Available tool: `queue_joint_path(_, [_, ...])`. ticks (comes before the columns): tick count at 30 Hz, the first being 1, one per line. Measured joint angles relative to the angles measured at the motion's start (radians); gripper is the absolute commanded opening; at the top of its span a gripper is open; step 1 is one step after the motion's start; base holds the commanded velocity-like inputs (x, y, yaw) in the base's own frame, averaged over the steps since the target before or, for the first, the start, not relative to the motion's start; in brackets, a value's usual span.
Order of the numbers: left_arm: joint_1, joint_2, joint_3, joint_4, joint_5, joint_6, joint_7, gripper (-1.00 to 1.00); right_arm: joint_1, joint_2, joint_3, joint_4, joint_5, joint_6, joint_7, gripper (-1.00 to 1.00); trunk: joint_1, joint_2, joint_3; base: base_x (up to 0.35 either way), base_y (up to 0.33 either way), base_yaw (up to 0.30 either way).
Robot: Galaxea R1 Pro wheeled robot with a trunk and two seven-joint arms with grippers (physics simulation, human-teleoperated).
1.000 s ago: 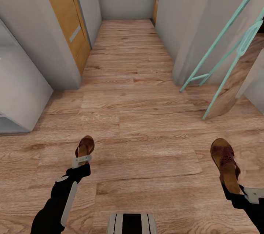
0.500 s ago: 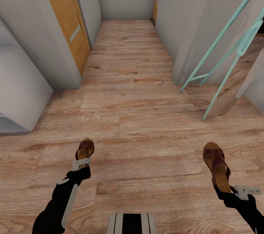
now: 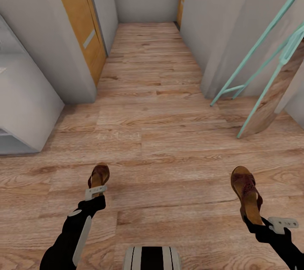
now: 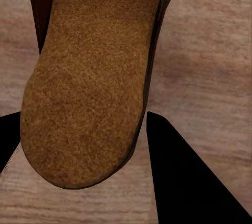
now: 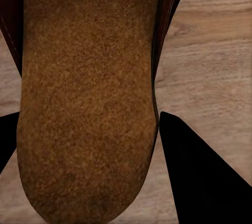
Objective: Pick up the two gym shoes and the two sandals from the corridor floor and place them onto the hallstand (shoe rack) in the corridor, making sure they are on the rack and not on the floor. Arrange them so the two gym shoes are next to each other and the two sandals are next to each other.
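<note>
Each gripper holds one dark brown sandal above the wood-plank corridor floor (image 3: pixel 169 135). My left gripper (image 3: pixel 96 190) is shut on the heel end of the left sandal (image 3: pixel 99 175), whose toe points away from me. My right gripper (image 3: pixel 256 218) is shut on the right sandal (image 3: pixel 244 187). In the left wrist view, the tan footbed of the sandal (image 4: pixel 89 87) lies between the dark fingers (image 4: pixel 189 182). The right wrist view shows its sandal (image 5: pixel 89 103) between its fingers (image 5: pixel 205 176) in the same way. The grey-white hallstand (image 3: pixel 29 105) stands at the far left, partly cut off. The gym shoes are out of view.
A narrow corridor runs ahead between grey walls, with an orange door (image 3: pixel 82 25) on its left. A mint-green framed leaning mirror (image 3: pixel 270 92) stands at the right. My base's front edge (image 3: pixel 152 258) shows at the bottom.
The right gripper has carried its sandal left and slightly closer to my body. The left arm has barely moved. The whole view has shifted a little, so the camera moved.
</note>
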Motion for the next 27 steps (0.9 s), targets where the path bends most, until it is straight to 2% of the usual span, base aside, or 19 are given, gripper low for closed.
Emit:
queue_joint_path(6, [0.000,-0.004,0.000,0.003,-0.001,-0.046,0.001,-1.00,0.001,0.001,-0.026,0.004,0.000,-0.016,0.006,-1.00,0.000,0.000,0.000,0.000,0.017,0.000])
queue_joint_path(11, [0.000,-0.005,-0.001,0.014,0.000,-0.056,0.001,-1.00,0.001,0.004,-0.041,0.004,0.000,-0.019,0.004,-1.00,0.000,0.000,0.000,0.000,0.075,0.000])
queue_joint_path(27, [-0.001,-0.005,-0.002,0.056,0.004,-0.062,-0.001,-1.00,0.001,0.022,-0.034,0.003,0.010,-0.028,-0.002,-1.00,0.000,0.000,0.000,0.000,0.245,0.000])
